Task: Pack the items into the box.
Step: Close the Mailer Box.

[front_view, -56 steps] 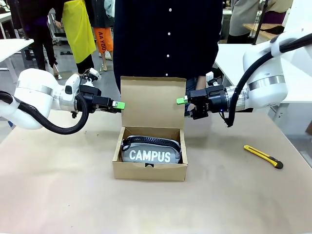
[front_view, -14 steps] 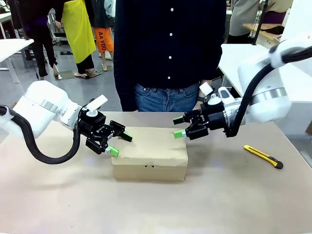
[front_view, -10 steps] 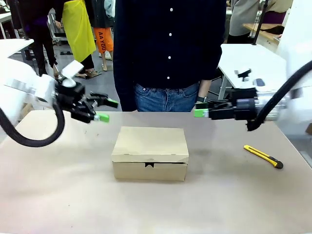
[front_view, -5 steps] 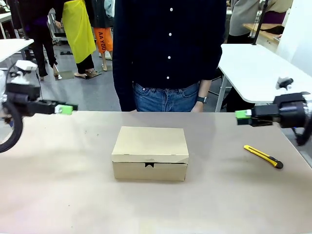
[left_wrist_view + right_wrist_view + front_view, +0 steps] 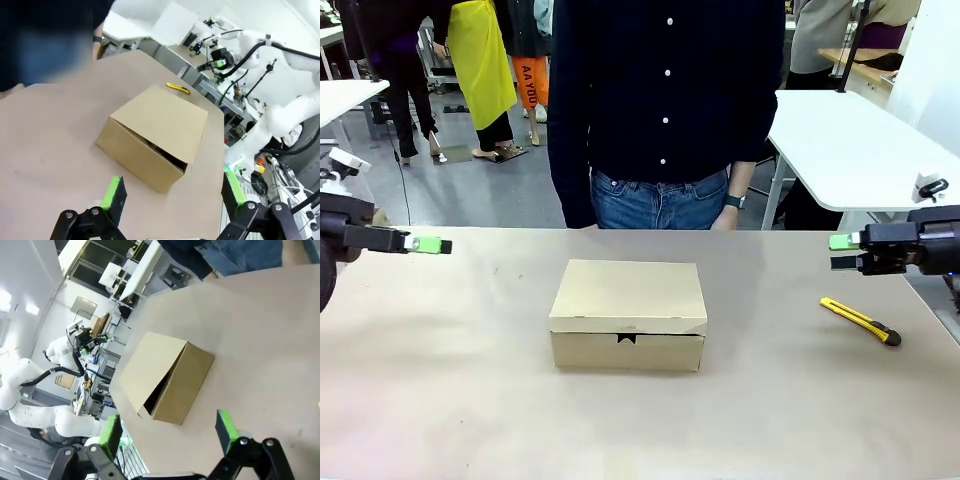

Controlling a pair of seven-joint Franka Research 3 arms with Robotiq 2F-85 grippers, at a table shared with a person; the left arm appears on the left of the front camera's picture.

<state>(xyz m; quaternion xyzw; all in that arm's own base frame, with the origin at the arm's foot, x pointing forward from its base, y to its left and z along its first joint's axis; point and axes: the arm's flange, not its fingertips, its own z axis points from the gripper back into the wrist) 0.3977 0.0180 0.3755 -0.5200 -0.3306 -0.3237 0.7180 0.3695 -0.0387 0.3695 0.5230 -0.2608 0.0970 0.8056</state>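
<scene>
Okay, front view first: we saw the box (image 5: 627,313) sitting shut in the middle of the surface (image 5: 470,400), flap lid down, its tuck tab at the front edge. We saw the left end effector (image 5: 428,245) at the far left edge, raised above the surface and pointing toward the middle, well apart from the box; from this side-on angle we could not tell its gap. The right end effector (image 5: 844,252) hung at the far right, also pointing inward and well clear of the box, holding nothing we could see. A yellow-and-black utility knife (image 5: 860,321) lay on the surface to the right, below the right end effector. A person (image 5: 665,110) in a dark buttoned shirt stood at the far side, behind the box.

Left wrist view: we saw the left end effector (image 5: 175,194) with fingers (image 5: 114,193) spread wide, nothing between them. The box (image 5: 155,135) lay beyond them on the surface, closed, with the knife (image 5: 177,88) past it.

Right wrist view: the right end effector (image 5: 167,432) was also spread wide and empty. The box (image 5: 162,377) sat ahead of it, lid down, apart from the fingers (image 5: 226,430).
</scene>
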